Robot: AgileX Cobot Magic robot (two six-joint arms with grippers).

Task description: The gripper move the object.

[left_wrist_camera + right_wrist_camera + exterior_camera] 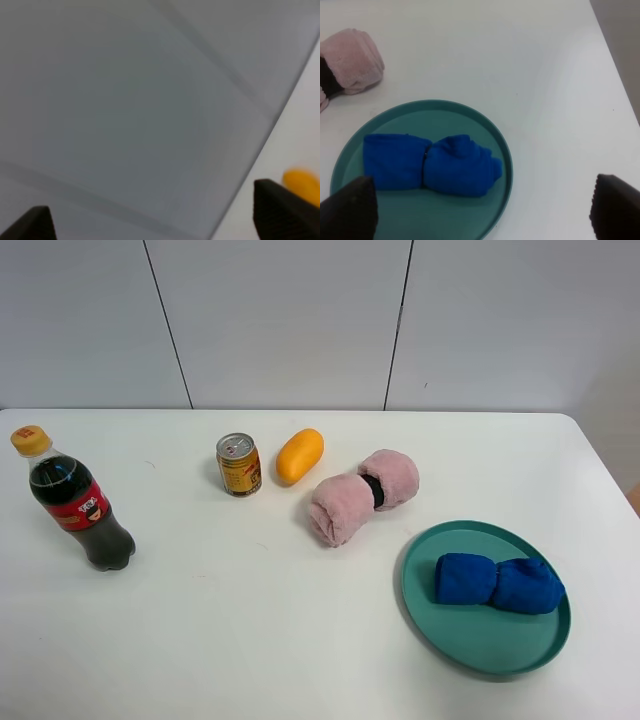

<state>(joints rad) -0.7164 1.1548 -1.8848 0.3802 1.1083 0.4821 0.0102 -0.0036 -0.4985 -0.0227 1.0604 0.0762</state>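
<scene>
A blue rolled cloth (498, 583) lies on a teal plate (430, 605) at the right front of the white table. In the right wrist view the blue cloth (432, 164) lies on the plate (500, 145), and my right gripper (481, 212) hovers above them, open and empty, with its fingertips (347, 207) wide apart. My left gripper (157, 222) is open and empty, raised and facing the grey wall; a blurred orange object (302, 184) shows beside one fingertip (285, 210). Neither gripper shows in the exterior high view.
A pink rolled cloth (362, 495) lies mid-table and also shows in the right wrist view (350, 62). An orange oval fruit (299, 455) and a gold can (239, 464) stand behind it. A cola bottle (75, 502) stands at the left. The table's right edge (610, 480) is near the plate.
</scene>
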